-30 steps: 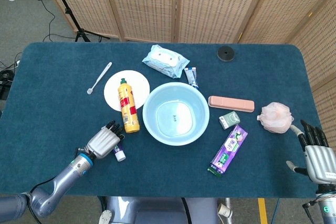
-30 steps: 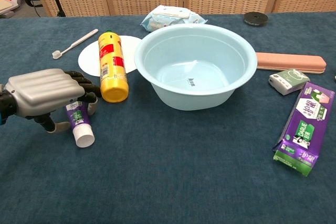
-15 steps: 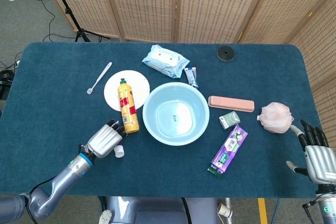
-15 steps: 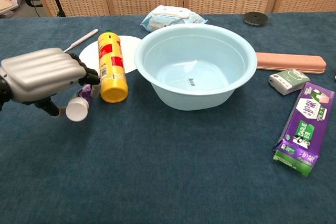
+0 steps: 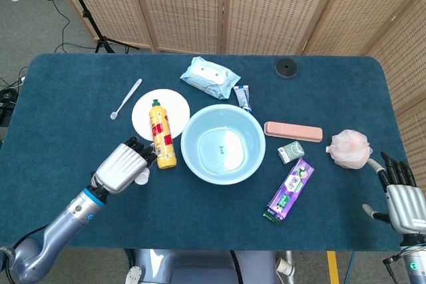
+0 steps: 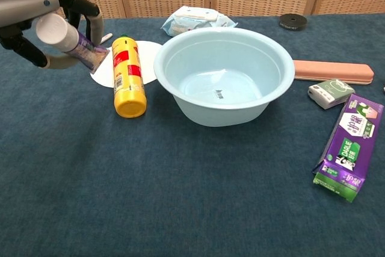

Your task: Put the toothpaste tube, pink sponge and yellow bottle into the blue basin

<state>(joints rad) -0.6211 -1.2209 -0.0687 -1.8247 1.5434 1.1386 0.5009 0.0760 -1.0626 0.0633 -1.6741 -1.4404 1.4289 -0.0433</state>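
Toothpaste tube [image 6: 75,40], small and purple with a white cap, is grasped in the robot's left hand [image 5: 122,166] and lifted clear of the blue tabletop [image 5: 66,111]; the chest view shows the fingers [image 6: 90,13] curled around it with the cap end pointing toward the camera. Just beside this hand, on the side toward the table's middle, the yellow bottle [image 5: 162,142] lies on its side, its capped end resting on a white plate [image 5: 143,111]. Beyond the bottle from the hand sits the blue basin [image 5: 193,157], upright, with nothing inside it. Farther from the hand, left of the plate, lies a white toothbrush [image 5: 126,98].

Right hand [image 5: 401,194] rests at the far right edge of the table, grasping nothing, its fingers straight and slightly apart. Near its fingertips, on the side away from the robot, lies the pink sponge [image 5: 350,148], a puffy mesh ball. Between this hand and the basin lie a purple toothpaste box [image 5: 290,190], a small green and white box [image 5: 291,151] and a long pink case [image 5: 293,131]. Behind the basin lie a wet-wipes pack [image 5: 209,78] and a second small tube [image 5: 243,98].
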